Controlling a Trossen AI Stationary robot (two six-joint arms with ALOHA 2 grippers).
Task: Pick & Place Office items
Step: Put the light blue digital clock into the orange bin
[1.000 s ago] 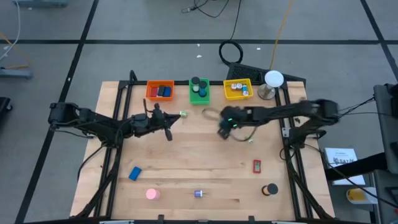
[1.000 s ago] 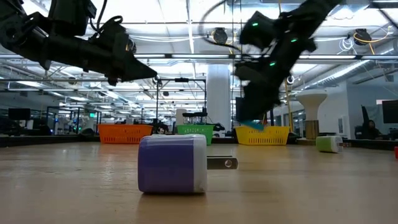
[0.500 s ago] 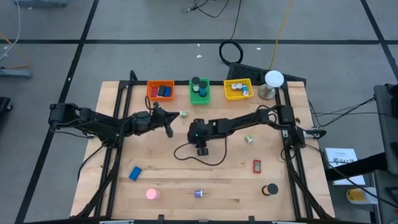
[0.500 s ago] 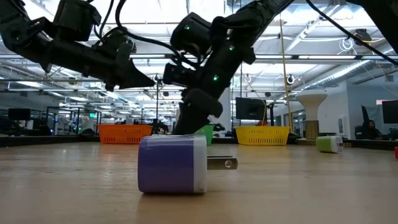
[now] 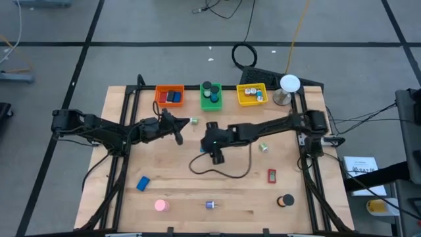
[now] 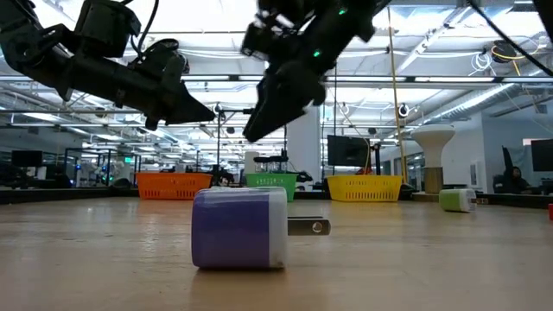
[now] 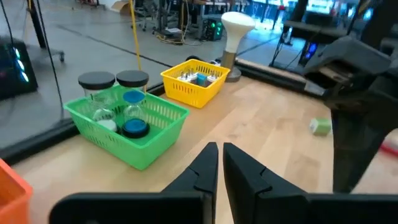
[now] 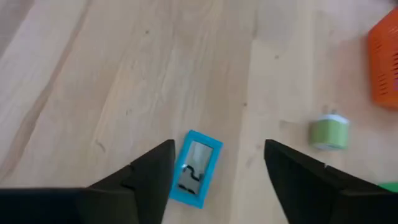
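Blue flat rectangular block [image 8: 196, 167], pale label on its top face: lying flat on the light wooden table [image 8: 124, 74], towards the table's middle. Seen clearly only through the right wrist camera. From overhead mostly hidden under the arm, so its exact table position is not confirmed.

Long axis of the block: roughly along the pointing direction of the fingers, a little skewed. Long sides therefore face the two pads, which suits a closing stroke across the width.

Right gripper [image 8: 217, 149]: spread wide, holding nothing, directly above the block. Block off-centre in the gap, just beside one finger [image 8: 149, 171] and well clear of the other. In the low view the fingertips hang well above the table, so no contact with the block.

Judgement: if a grasp is intended, needs a straight descent, a small sideways shift to centre the gap, and a slight wrist turn for the skew.

Small green cylindrical piece [image 8: 329, 132] standing near the block, towards the orange plastic bin [image 8: 382, 62]; apart from both.

Left gripper [image 5: 177, 135]: clenched, empty, raised towards the bin row; farther from the block than the right.
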